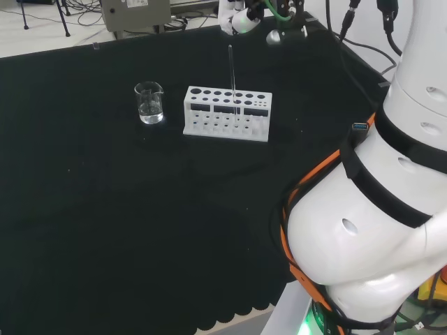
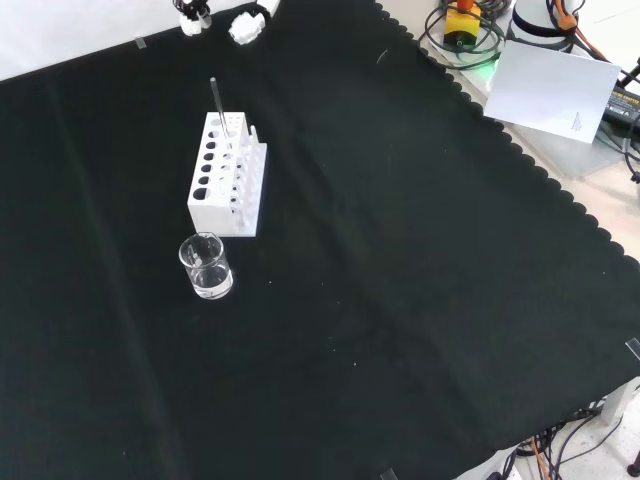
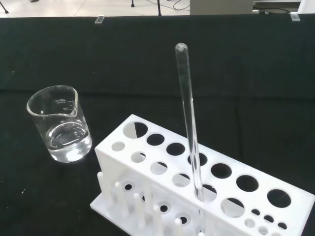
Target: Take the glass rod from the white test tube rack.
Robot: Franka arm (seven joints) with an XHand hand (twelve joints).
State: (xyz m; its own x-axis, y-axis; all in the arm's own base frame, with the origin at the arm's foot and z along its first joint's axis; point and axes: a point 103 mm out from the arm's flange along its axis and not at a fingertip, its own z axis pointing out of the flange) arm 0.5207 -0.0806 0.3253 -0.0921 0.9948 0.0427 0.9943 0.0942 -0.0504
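Standing upright in the white test tube rack (image 3: 206, 187), the glass rod (image 3: 188, 123) sits beside a clear beaker (image 3: 60, 124); hand state cannot be determined.

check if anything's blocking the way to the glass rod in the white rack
Nothing visible blocks it. The glass rod stands alone in the white rack, its top well clear above the holes. The only other thing nearby is the beaker, which sits on the cloth beside one end of the rack, apart from it and off to the side of the rod.
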